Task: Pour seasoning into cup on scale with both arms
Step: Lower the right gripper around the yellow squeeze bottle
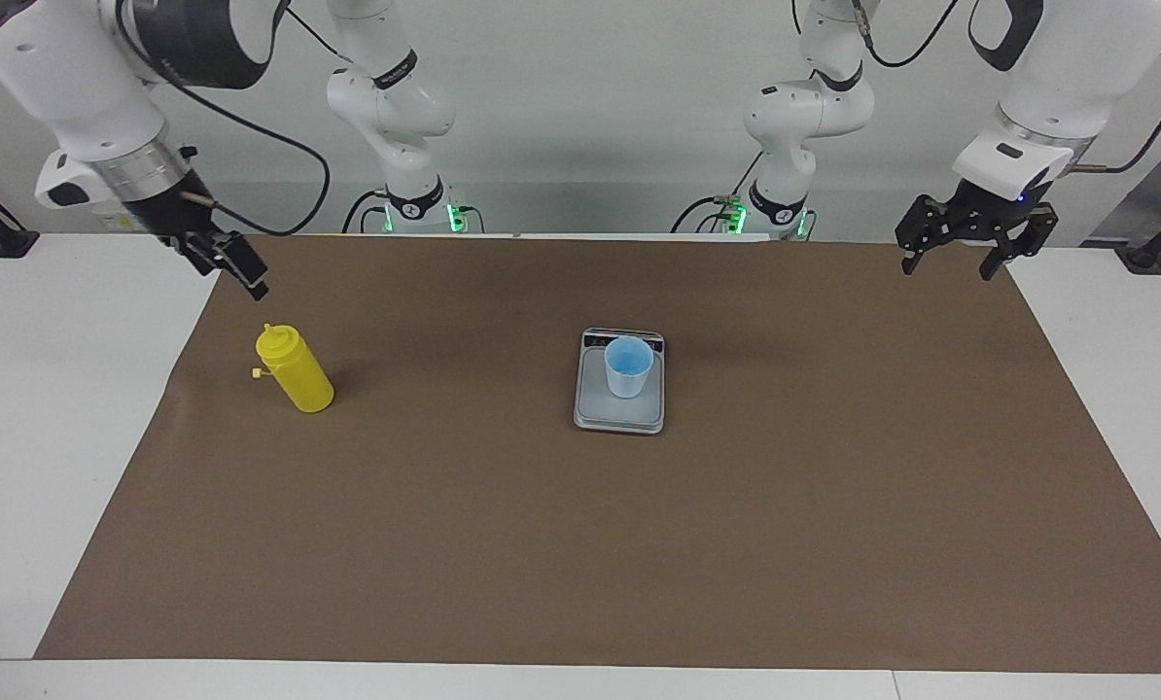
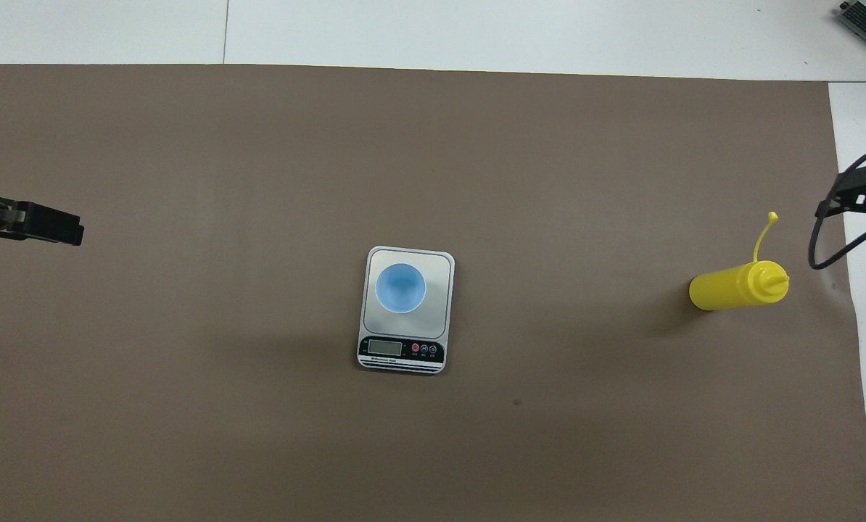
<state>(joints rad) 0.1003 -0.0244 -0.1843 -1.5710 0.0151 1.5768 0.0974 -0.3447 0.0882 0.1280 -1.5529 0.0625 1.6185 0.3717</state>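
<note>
We see the scale (image 1: 619, 384) mid-mat with its dark display strip on the edge nearer the robots; the strip carries a small screen, round buttons, one of them red, and a line of print too small for us to read. The cup (image 1: 628, 367) stands upright on the weighing plate, near the plate's middle, its bright blue inside showing. The bottle (image 1: 295, 369) stands on the mat toward the right arm's end, well apart from the scale, its little tethered cap hanging off to one side; we find no label on it. The right gripper (image 1: 233, 264) hangs in the air over the mat's edge, above the bottle and a little farther from the robots than it, not touching it, jaws spread and holding nothing. The left gripper (image 1: 960, 255) hovers over the mat's side at the left arm's end, well clear of scale and cup, jaws wide and bare. The mat (image 1: 580, 544) is plain brown paper on a white table (image 1: 55, 408)
</note>
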